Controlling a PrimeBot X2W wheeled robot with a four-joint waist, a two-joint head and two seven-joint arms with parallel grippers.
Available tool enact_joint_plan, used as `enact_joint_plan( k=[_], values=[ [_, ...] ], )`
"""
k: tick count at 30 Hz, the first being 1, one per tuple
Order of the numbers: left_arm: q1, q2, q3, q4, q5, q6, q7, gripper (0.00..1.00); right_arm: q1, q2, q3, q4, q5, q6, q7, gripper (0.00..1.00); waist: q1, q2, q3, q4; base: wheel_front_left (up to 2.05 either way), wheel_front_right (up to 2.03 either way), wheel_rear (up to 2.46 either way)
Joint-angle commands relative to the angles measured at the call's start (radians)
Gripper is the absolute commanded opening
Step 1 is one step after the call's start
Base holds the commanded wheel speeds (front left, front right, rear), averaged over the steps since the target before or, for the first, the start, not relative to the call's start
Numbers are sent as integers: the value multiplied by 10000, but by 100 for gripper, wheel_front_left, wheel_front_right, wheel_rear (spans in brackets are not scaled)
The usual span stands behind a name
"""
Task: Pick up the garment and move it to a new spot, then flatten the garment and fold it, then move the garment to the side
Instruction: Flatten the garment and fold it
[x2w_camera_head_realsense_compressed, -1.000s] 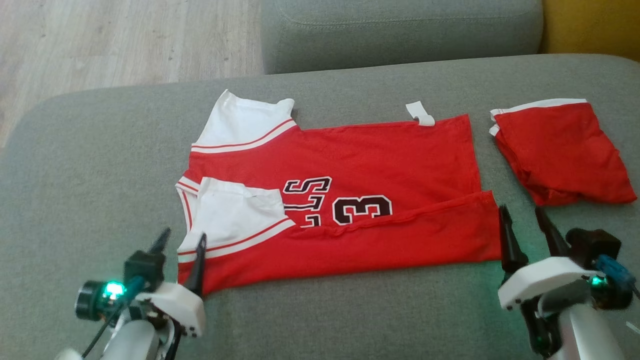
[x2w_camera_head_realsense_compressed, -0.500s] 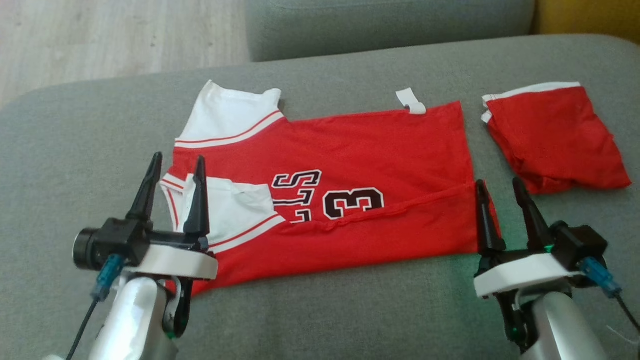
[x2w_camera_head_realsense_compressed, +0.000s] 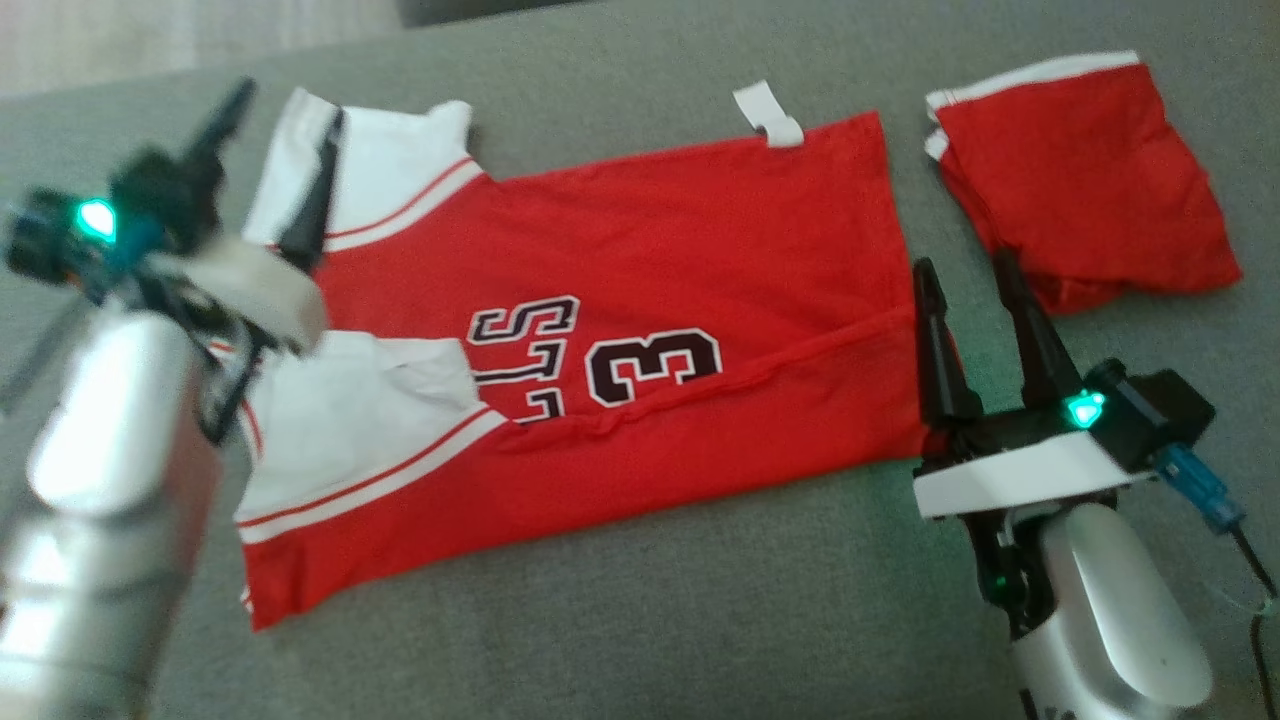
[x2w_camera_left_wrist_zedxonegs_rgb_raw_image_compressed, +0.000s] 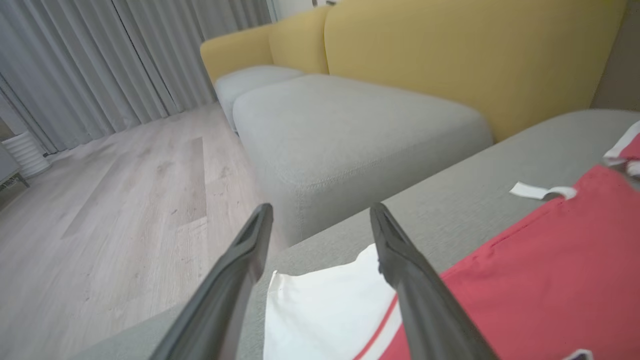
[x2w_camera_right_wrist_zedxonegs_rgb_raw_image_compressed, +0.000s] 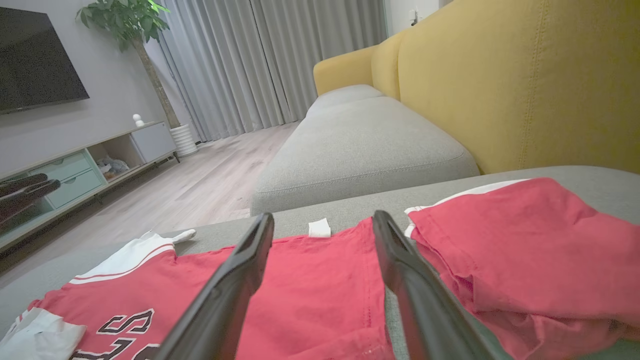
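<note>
Red mesh jersey (x2w_camera_head_realsense_compressed: 640, 330) lies flat across the middle of the grey cushion (x2w_camera_head_realsense_compressed: 700, 600) in the head view. Its white sleeves point toward the cushion's left edge, and its near long side is folded up over the black numerals. Folded red shorts (x2w_camera_head_realsense_compressed: 1080, 180) sit apart from it, toward the far right corner. The left gripper (x2w_camera_head_realsense_compressed: 290, 100), blurred, hovers above the far sleeve (x2w_camera_head_realsense_compressed: 390, 180) with fingers spread wide and nothing between them. The right gripper (x2w_camera_head_realsense_compressed: 964, 262) stands at the jersey's hem, between jersey and shorts, jaws wide and empty.

From the left wrist, the left gripper (x2w_camera_left_wrist_zedxonegs_rgb_raw_image_compressed: 321, 207) is splayed over the far sleeve (x2w_camera_left_wrist_zedxonegs_rgb_raw_image_compressed: 325, 310), near the cushion's far edge.

From the right wrist, the right gripper (x2w_camera_right_wrist_zedxonegs_rgb_raw_image_compressed: 323, 216) gapes over the jersey (x2w_camera_right_wrist_zedxonegs_rgb_raw_image_compressed: 310, 280). The shorts (x2w_camera_right_wrist_zedxonegs_rgb_raw_image_compressed: 525, 240) lie just right of its fingers.
</note>
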Motion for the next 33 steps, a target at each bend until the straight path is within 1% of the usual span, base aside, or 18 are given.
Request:
enact_joint_plan(
  k=[1,6,9,12,16,23,28,33],
  values=[
    [-651,631,14,-60,-216,-27,288,100,-376,-39,313,-407,83,-7,-107,100,-2,0,492,-401,0,0,0],
    [-2138,1670,-1649,795,-1948,-35,1949,100,-669,-39,689,-676,214,-7,-108,100,-2,0,1187,-817,0,0,0],
    [-2763,2268,-2385,1113,-2919,-36,2677,100,-811,-39,857,-838,281,-7,-108,100,-2,0,1558,-1026,0,0,0],
    [-3259,2753,-2886,1435,-3678,-36,3165,100,-913,-39,953,-1002,325,-7,-108,100,-2,0,1901,-1175,0,0,0],
    [-3715,3175,-3428,1814,-4333,-37,3467,100,-943,-39,1031,-1101,346,-7,-108,100,-2,0,2222,-1306,0,0,0],
    [-4282,3509,-3842,2680,-4619,-37,3444,100,-923,-39,1114,-1237,349,-7,-108,100,-2,0,2507,-1425,0,0,0],
    [-4540,3452,-4198,3126,-4838,-37,3396,100,-892,-39,1143,-1277,350,-7,-108,100,-2,0,2587,-1475,0,0,0],
    [-4571,3260,-4609,3205,-5451,-38,3699,100,-876,-39,1124,-1195,317,-7,-108,100,-2,0,2594,-1465,0,0,0]
  ],
)
